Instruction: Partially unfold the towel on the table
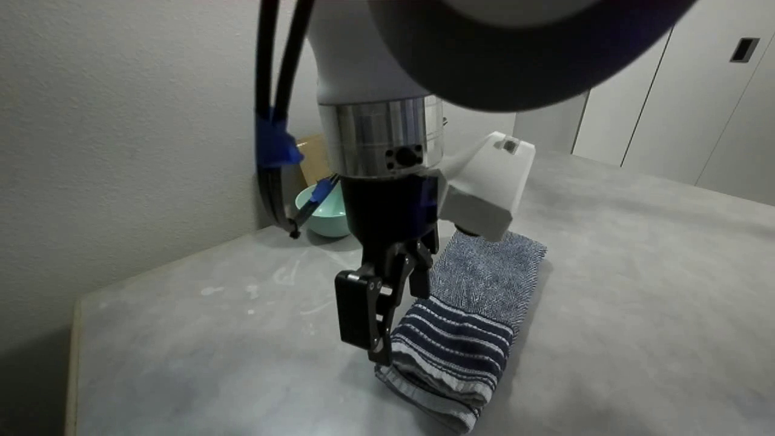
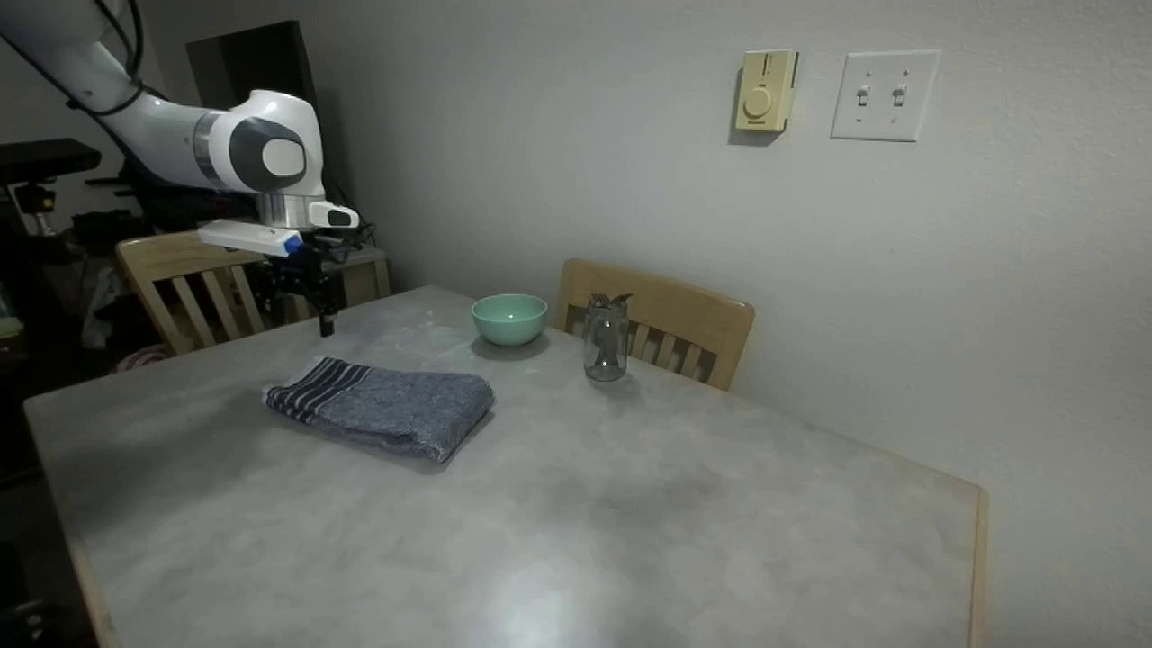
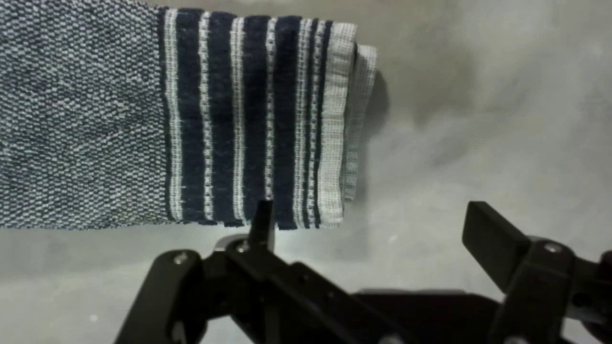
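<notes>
A grey-blue towel [image 1: 490, 272] lies folded in a long flat stack on the table [image 1: 617, 290]. Its navy-and-white striped end [image 3: 253, 119] fills the upper middle of the wrist view, with layered pale hems visible along its edge. In an exterior view the whole towel [image 2: 405, 409] shows, stripes toward the arm. My gripper [image 3: 372, 204] stands open above the tabletop beside the striped end, nothing between its fingers. One finger [image 3: 262, 222] overlaps the towel's long edge in the wrist view; the opposite finger [image 3: 492, 239] is over bare table.
A teal bowl [image 2: 509, 320] rests near the wall, beyond the towel. Beside it stands a glass jar [image 2: 606, 337] with something dark inside. Wooden chairs [image 2: 670, 301] are pushed against the table's edges. Cables [image 1: 278, 121] hang along the arm.
</notes>
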Robot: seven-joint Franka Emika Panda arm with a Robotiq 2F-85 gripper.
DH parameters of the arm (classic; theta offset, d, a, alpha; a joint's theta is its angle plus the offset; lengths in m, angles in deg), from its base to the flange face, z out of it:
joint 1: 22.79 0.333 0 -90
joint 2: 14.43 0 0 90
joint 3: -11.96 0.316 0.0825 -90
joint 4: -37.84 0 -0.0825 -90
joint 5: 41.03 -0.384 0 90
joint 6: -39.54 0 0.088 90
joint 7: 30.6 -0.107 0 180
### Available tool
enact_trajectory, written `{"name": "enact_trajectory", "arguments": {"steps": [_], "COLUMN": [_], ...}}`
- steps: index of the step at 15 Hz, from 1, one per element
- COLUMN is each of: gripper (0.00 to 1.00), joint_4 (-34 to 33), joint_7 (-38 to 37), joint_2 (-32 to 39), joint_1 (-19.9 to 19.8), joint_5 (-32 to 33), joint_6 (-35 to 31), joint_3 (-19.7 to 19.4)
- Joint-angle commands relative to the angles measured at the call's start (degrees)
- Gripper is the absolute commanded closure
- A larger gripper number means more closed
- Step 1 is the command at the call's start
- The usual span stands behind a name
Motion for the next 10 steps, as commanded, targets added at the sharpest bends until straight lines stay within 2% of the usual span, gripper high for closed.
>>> {"name": "enact_trajectory", "arguments": {"steps": [1,8,10], "gripper": [0.00,0.00,0.00], "joint_4": [-1.5,-0.7,-0.7], "joint_7": [-1.1,-3.9,-4.0], "joint_2": [2.0,3.0,3.2], "joint_1": [-0.4,0.0,0.7], "joint_5": [-0.4,-0.5,1.4], "joint_6": [1.6,2.2,3.2], "joint_3": [-0.1,-0.5,-1.1]}}
